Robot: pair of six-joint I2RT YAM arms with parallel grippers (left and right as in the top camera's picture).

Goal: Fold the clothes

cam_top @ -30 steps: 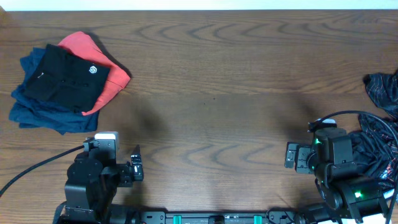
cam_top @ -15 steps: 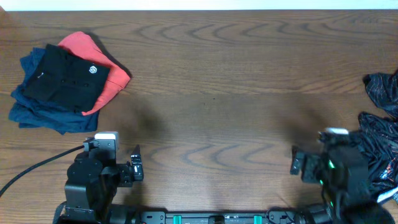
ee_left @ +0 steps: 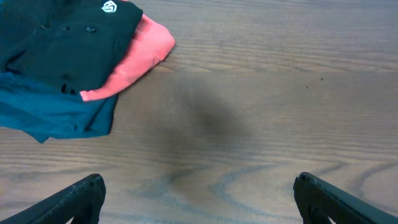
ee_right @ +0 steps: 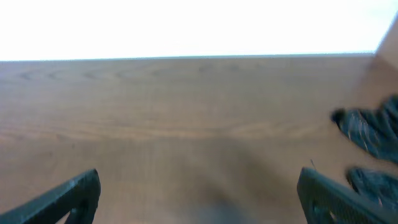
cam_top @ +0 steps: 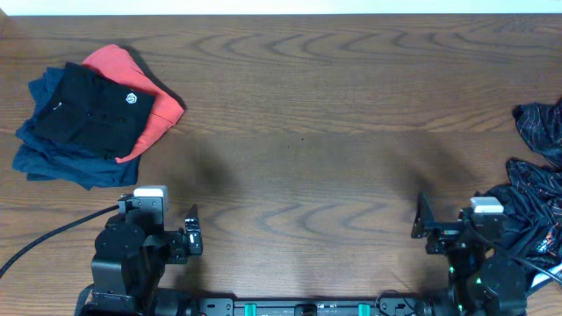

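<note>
1. Plainly, neither gripper holds anything; the left gripper [cam_top: 193, 234] has its jaws spread wide over bare wood, and the right gripper [cam_top: 424, 226] has its jaws just as wide, with nothing between the fingers.
2. Loose black garments [cam_top: 531, 189] lie crumpled at the right edge of the table [cam_top: 299, 132], close beside the right arm; in the right wrist view they sit at the right margin, outside the finger gap and touching neither finger.
3. At the far left sits a neat stack: a black shirt [cam_top: 92, 110] with a small white logo on top, a coral garment [cam_top: 149, 110] under it, and a blue garment [cam_top: 53, 162] at the bottom; it looks already folded, and lies well apart from the left gripper, ahead and to its left.
4. The heap should handle as light, limp cloth; its faint sheen suggests a slippery weave that may slide out of a shallow pinch; it will sag and bunch rather than hold any shape.
5. The best hold is probably a single edge, such as a hem, shoulder seam or corner, and not the middle of the bundle, where several layers or two garments could come up together.
6. The next move likely calls for the right jaws to turn toward the heap's nearest edge; the bare middle of the table offers room for spreading.
</note>
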